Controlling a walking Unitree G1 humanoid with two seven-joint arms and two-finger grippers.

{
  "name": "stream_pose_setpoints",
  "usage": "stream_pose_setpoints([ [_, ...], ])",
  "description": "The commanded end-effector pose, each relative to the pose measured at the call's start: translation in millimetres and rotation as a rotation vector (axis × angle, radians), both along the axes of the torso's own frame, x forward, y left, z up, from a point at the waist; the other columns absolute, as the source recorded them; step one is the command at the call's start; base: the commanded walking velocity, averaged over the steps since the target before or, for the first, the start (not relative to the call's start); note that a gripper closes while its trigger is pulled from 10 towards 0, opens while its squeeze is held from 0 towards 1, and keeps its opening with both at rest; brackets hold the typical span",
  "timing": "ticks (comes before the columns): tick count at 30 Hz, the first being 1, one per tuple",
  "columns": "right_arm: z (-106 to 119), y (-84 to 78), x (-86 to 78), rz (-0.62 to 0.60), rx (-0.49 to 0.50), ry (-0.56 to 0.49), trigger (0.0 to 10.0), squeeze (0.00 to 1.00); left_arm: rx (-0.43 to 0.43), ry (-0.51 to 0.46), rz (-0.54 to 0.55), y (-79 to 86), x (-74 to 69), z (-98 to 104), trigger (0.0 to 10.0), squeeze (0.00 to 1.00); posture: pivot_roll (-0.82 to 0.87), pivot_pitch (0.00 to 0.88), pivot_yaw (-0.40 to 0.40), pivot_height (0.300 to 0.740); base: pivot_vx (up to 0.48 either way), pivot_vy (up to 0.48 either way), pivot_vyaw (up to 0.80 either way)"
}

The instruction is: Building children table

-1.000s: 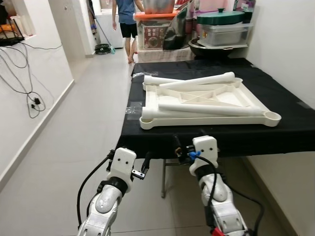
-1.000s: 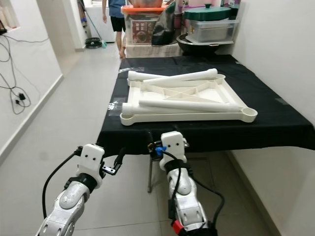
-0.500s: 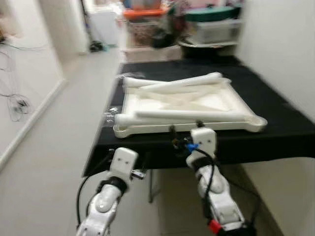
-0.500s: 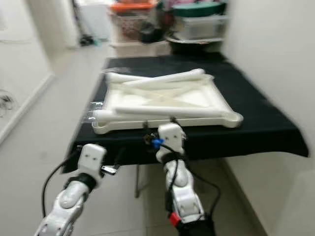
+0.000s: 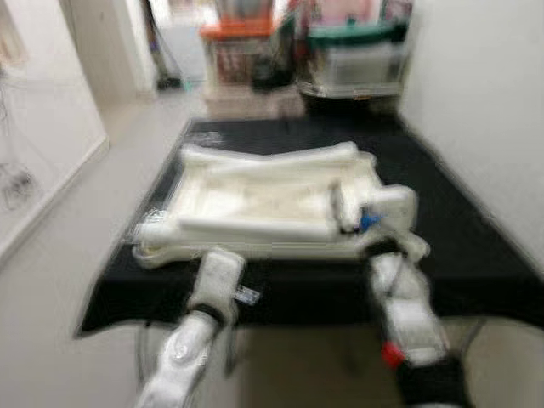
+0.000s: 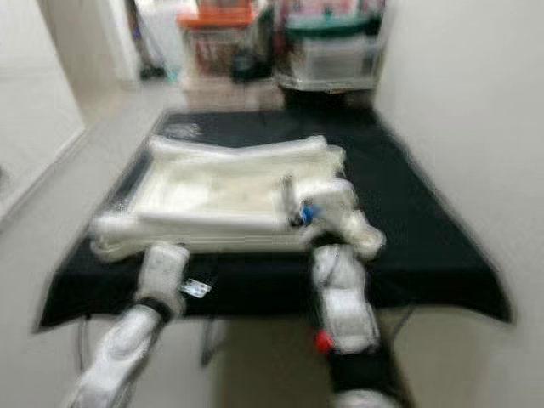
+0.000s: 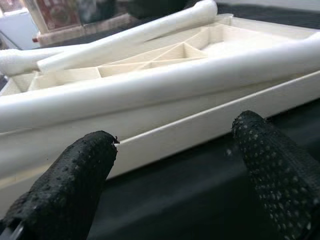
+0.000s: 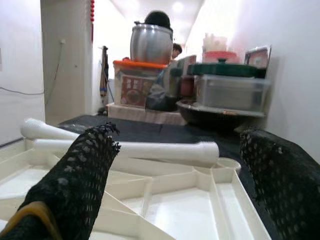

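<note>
Up close, right gripper (image 8: 175, 180): the two black fingers (image 8: 75, 180) stand wide apart with nothing between them, raised over the near right part of the white tabletop panel (image 5: 263, 204). Its wrist view looks across the panel's ribbed underside toward a white table leg (image 8: 165, 150) lying across the far side.

Left gripper (image 7: 175, 170): fingers likewise spread and empty, held low at the table's near edge, just short of the panel's near rim. A second white leg (image 7: 150, 85) lies along that rim on top of the panel; a third leg (image 7: 130, 35) lies crosswise farther back.

The panel lies upside down, ribs up, on a table covered with a black cloth (image 5: 476, 246). It sits toward the robot's left half of the cloth.

Both head views are heavily blurred, so the legs show there as pale bars and, as far as can be made out, the right arm reaches over the panel while the left arm stays in front of the cloth edge.

Beyond the table: a metal pot (image 8: 151, 44) on an orange-lidded bin (image 8: 139, 82), a green-lidded clear container (image 8: 231, 85) by the right wall, and part of a person (image 8: 176, 50) behind the pot.
</note>
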State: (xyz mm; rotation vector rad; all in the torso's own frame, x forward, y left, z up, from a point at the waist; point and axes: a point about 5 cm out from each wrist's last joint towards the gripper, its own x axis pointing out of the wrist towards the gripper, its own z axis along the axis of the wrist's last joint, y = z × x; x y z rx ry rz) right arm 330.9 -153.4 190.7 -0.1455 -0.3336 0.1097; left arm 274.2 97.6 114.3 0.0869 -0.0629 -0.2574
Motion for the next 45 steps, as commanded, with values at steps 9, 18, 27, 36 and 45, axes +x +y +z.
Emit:
stream_pose_setpoints([
  [9, 37.8, -8.2, 38.5, 0.175, 0.048, 0.115, 10.0, 0.00, -0.019, 0.019, -0.027, -5.9, -2.3, -2.3, 10.0, 0.00, 0.00, 0.000, 0.022, 0.740, 0.000, 0.000, 0.00],
  [18, 25.9, 14.5, 70.4, 0.431, -0.300, 0.544, 10.0, 0.00, -0.063, 0.047, -0.158, -26.0, -12.7, -1.6, 10.0, 0.00, 0.01, 0.000, -0.018, 0.740, 0.000, 0.000, 0.00],
  [27, 26.5, 30.4, 67.7, 0.707, -0.545, 0.718, 10.0, 0.00, -0.064, 0.059, -0.170, -34.6, -27.6, -3.0, 10.0, 0.00, 0.03, 0.000, -0.061, 0.740, 0.000, 0.000, 0.00],
  [36, 28.9, 30.5, 71.6, 0.673, -0.766, 0.821, 10.0, 0.00, -0.088, 0.067, -0.179, -40.0, -42.7, 2.8, 10.0, 0.00, 0.03, 0.000, -0.092, 0.740, 0.000, 0.000, 0.00],
  [45, 37.1, 31.2, 75.2, 0.621, -0.815, 0.808, 10.0, 0.00, -0.101, 0.070, -0.178, -43.1, -47.5, 6.7, 10.0, 0.00, 0.03, 0.000, -0.108, 0.740, 0.000, 0.000, 0.00],
])
